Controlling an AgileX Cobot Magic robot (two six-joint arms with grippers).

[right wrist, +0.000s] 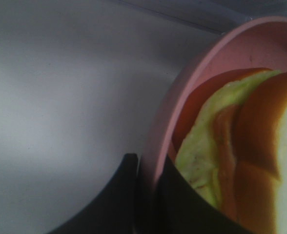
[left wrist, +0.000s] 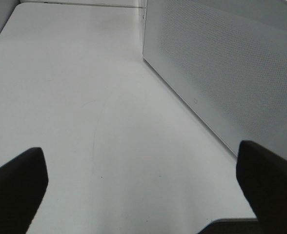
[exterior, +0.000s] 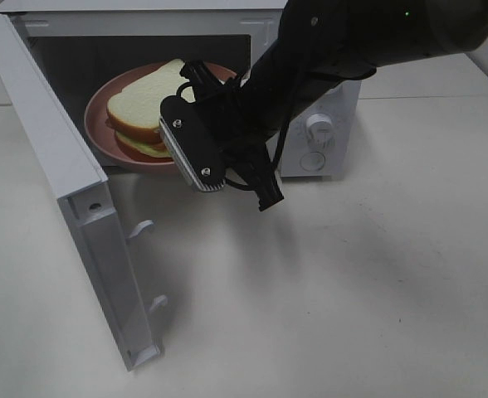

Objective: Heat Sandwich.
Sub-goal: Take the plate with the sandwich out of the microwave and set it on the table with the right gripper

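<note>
The sandwich (exterior: 144, 112), white bread with tan crust over orange-red filling and a yellowish-green layer, lies on a pink plate (exterior: 103, 133) inside the open microwave (exterior: 310, 91). The right gripper (right wrist: 146, 195) pinches the plate's near rim between its fingers. The door (exterior: 70, 191) stands open at left. The left gripper (left wrist: 143, 190) hangs spread over bare table (left wrist: 85, 97) beside the door.
</note>
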